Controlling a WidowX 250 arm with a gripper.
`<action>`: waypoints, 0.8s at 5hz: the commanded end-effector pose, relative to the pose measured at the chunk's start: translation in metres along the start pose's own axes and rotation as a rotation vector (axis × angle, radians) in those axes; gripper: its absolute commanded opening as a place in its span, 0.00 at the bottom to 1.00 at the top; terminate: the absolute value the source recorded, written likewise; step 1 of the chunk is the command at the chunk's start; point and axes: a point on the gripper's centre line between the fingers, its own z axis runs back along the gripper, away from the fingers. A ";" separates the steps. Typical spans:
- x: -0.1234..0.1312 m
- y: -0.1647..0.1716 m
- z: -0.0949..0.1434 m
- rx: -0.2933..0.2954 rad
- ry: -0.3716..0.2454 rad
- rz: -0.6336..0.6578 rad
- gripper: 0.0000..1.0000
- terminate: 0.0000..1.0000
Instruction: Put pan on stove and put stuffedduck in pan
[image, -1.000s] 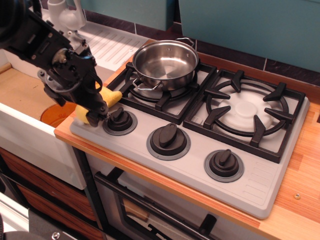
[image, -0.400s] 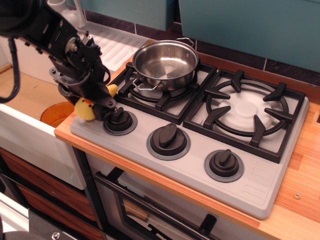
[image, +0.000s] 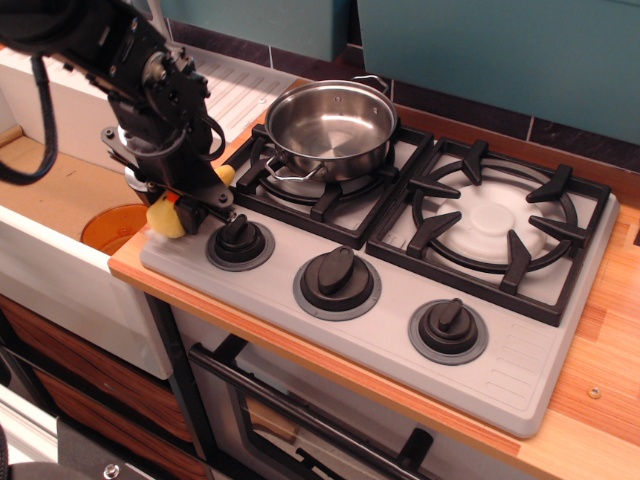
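Observation:
The shiny steel pan (image: 330, 122) stands on the left burner grate of the grey stove (image: 520, 360). The pan holds nothing. My gripper (image: 190, 203) is at the stove's front left corner, just left of the left knob (image: 240, 240). It points down and is shut on the yellow stuffedduck (image: 165, 216). The duck sits low between the fingers, close above the stove's corner. Part of its body shows behind the fingers and the rest is hidden by them.
The right burner grate (image: 495, 225) is bare. Two more knobs (image: 337, 280) stand along the stove front. A sink with an orange disc (image: 105, 228) lies left of the counter edge. A white drain board (image: 215, 88) is behind the arm.
The gripper has closed on the duck and turned more upright. It has risen slightly and shifted back, and the duck has gone from lying flat to being held between the fingers.

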 end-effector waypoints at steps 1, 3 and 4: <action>0.030 0.024 0.049 0.043 -0.027 -0.028 0.00 0.00; 0.049 0.024 0.083 0.025 0.020 -0.043 0.00 0.00; 0.070 0.017 0.090 -0.021 0.042 -0.063 0.00 0.00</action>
